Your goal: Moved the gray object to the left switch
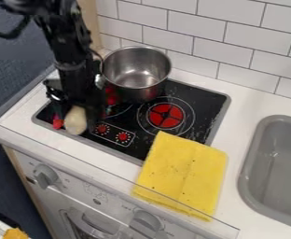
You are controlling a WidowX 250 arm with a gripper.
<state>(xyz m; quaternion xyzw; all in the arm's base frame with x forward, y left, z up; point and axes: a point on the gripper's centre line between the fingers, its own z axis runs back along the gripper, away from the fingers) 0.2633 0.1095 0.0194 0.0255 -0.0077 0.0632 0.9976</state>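
Observation:
My gripper [78, 110] is over the left front part of the black stovetop, its fingers pointing down. Between them is a pale grey-beige oval object [75, 121], held with its upper end hidden by the gripper. Just right of this object lies the left red switch [102, 129] printed on the stovetop, with the right red switch [123, 137] beside it. A small red patch [58, 123] shows at the object's left; I cannot tell what it belongs to.
A metal pot [136, 70] stands at the stove's back, close to the arm. A folded yellow cloth [182, 175] overlaps the stove's front right edge. The grey sink [275, 163] is at far right, and grey knobs [45, 175] stick out from the front panel.

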